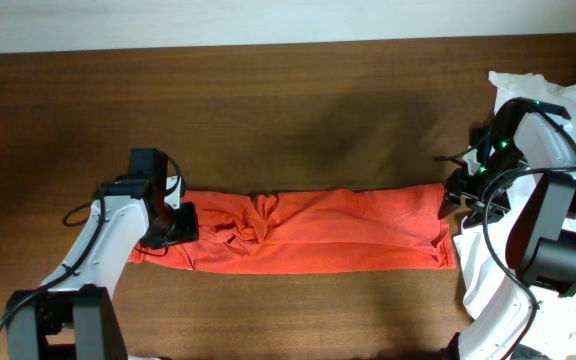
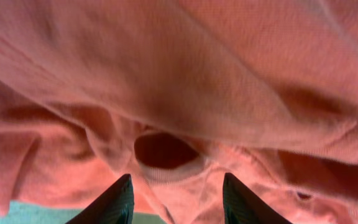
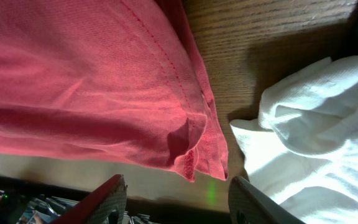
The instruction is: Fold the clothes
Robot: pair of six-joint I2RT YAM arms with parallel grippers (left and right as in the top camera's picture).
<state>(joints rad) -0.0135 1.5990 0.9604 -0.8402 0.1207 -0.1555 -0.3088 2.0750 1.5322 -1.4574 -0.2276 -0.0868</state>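
The orange-red T-shirt (image 1: 318, 235) lies on the brown wooden table (image 1: 288, 110), folded into a long narrow band that runs from left to right across the middle. Near its centre the cloth is bunched into some wrinkles, and the rest is rather flat.

The left gripper (image 1: 180, 225) is at the left end of the band, above the cloth. In the left wrist view its two dark fingers (image 2: 114, 202) stand apart, released, and nothing is pinched between them. The T-shirt (image 2: 197, 81) fills almost the whole of this view with soft folds. Just in front of the gripper (image 2: 176, 202) there is a dark oval opening with a ribbed rim (image 2: 163, 152). It is perhaps the collar, but the view is too close to be sure. I cannot tell if the fingertips touch the cloth.

The right gripper (image 1: 455, 200) is at the right end of the band, near the upper corner. In the right wrist view its fingers (image 3: 107, 199) are also spread apart, with nothing held between them. The hemmed edge of the T-shirt (image 3: 73, 81) lies beyond the gripper (image 3: 176, 199) on the table (image 3: 260, 37), and its corner is folded a little upon itself.

The white T-shirts (image 1: 480, 290) lie in a crumpled heap at the right edge of the table, under and around the right arm. In the right wrist view the white cloth (image 3: 316, 137) is just beside the end of the orange-red one, with a narrow strip of wood between them.
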